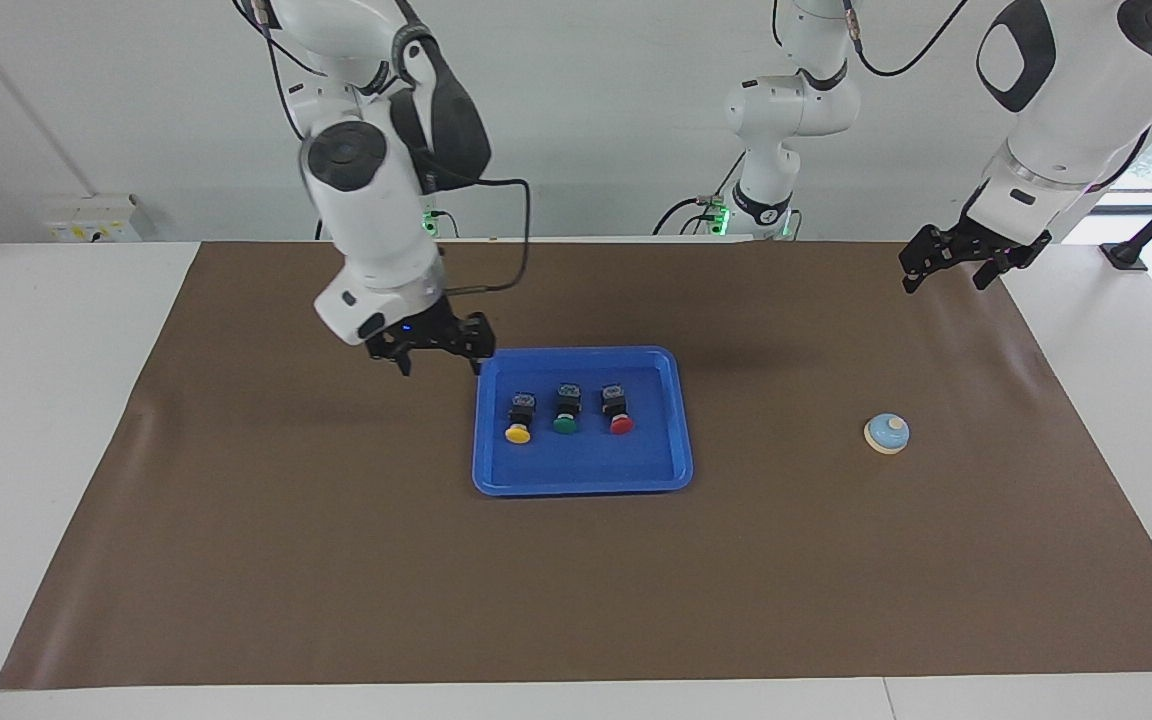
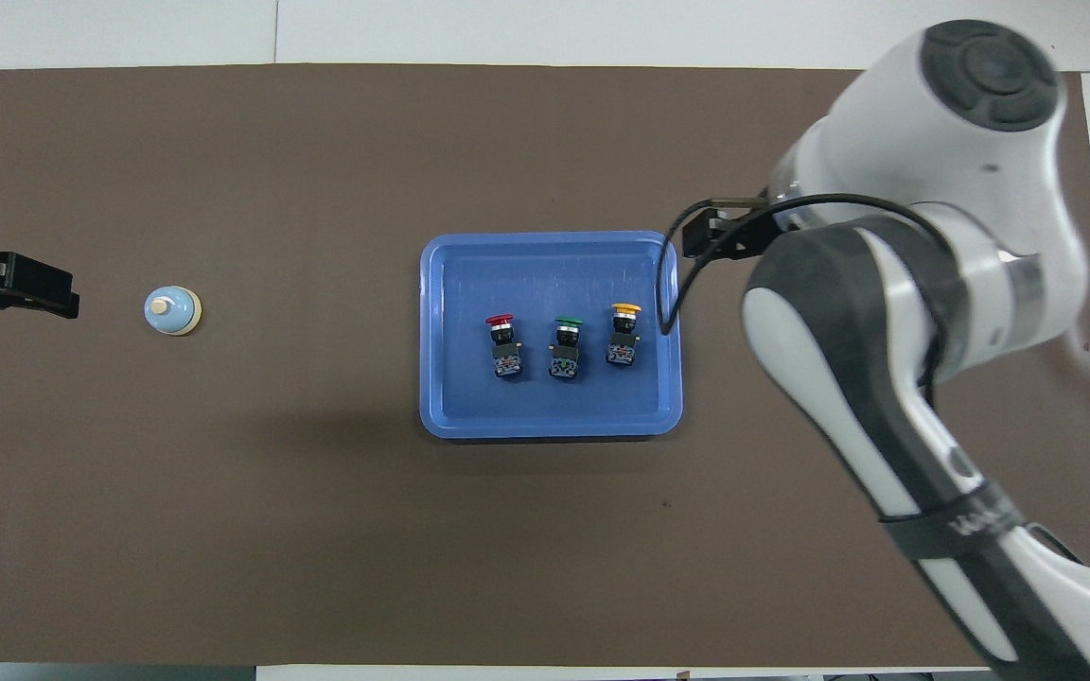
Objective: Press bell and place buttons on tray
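Buttons, yellow, green and red, lie together in the blue tray. The right claw, released and empty, hangs beside it. Placing looks finished; next, probably, the released left claw must press the bell.

1. The blue tray sits mid-table on the brown mat.
2. Red button, green button and yellow button line up in it.
3. The bell stands at nine o'clock of the tray, well apart.

Facing, overhead cameras high; share tray.
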Tool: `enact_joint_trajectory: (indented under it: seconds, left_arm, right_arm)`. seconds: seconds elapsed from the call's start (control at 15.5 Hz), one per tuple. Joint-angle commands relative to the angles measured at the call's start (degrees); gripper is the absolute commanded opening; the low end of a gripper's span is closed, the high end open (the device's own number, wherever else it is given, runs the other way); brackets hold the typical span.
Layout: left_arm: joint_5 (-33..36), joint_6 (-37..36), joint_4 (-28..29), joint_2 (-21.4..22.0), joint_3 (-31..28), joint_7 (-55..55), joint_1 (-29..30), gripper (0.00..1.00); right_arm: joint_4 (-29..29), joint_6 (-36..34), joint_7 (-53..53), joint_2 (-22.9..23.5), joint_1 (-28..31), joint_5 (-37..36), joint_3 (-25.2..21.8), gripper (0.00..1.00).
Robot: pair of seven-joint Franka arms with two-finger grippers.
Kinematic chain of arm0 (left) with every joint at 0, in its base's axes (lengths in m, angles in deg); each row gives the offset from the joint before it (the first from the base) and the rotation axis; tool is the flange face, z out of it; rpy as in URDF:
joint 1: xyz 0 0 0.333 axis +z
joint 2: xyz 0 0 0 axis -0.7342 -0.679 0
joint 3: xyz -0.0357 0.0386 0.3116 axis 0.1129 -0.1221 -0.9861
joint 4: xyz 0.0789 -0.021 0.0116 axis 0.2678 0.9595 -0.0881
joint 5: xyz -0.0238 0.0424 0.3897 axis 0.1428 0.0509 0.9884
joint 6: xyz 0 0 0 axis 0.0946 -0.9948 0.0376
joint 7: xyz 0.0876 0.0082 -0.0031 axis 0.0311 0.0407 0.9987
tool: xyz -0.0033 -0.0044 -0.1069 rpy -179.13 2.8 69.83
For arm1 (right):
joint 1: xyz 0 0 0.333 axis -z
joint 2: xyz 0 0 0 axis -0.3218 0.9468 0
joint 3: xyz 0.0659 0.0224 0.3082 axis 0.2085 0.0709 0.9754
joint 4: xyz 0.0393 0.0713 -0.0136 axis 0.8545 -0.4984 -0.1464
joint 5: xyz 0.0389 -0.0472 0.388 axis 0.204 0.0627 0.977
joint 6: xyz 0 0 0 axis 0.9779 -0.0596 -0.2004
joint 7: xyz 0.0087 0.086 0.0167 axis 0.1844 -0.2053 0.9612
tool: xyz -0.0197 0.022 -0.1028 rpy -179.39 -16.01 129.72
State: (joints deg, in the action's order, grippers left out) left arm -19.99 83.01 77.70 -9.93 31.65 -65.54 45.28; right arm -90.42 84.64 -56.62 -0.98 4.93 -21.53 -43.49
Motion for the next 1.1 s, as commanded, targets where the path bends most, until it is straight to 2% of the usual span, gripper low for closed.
enact_joint_trajectory:
  seconds: [0.0,0.26,0.39,0.52,0.65,0.77,1.03]
  left_arm:
    - [0.48,-0.61,0.30,0.80,-0.17,0.25,-0.15,1.00]
    - [0.39,-0.61,0.30,0.80,-0.17,0.34,-0.15,1.00]
    - [0.39,-0.61,0.30,0.80,-0.17,0.25,-0.15,1.00]
    - [0.48,-0.61,0.30,0.80,-0.08,0.34,-0.33,1.00]
    - [0.48,-0.43,0.30,0.80,-0.08,0.34,-0.68,1.00]
    - [0.39,-0.08,-0.05,0.62,-0.08,0.25,-0.25,1.00]
    - [0.39,0.09,0.03,0.62,0.01,0.34,-0.16,1.00]
  right_arm:
    - [-3.55,-4.82,11.89,-6.54,7.92,-0.17,1.02,1.00]
    - [-3.46,-10.98,17.81,-12.25,14.44,-0.26,0.93,1.00]
    - [-2.33,-10.99,17.90,-12.79,15.77,-1.22,0.84,1.00]
    - [-1.97,-11.86,18.17,-13.23,15.86,-5.51,0.93,1.00]
    - [-6.33,-11.96,17.64,-15.33,15.25,-6.15,1.02,1.00]
    - [-12.06,-8.55,17.37,-17.97,14.81,-6.32,1.28,1.00]
    - [-11.82,-7.03,17.20,-17.72,15.07,-6.24,1.20,1.00]
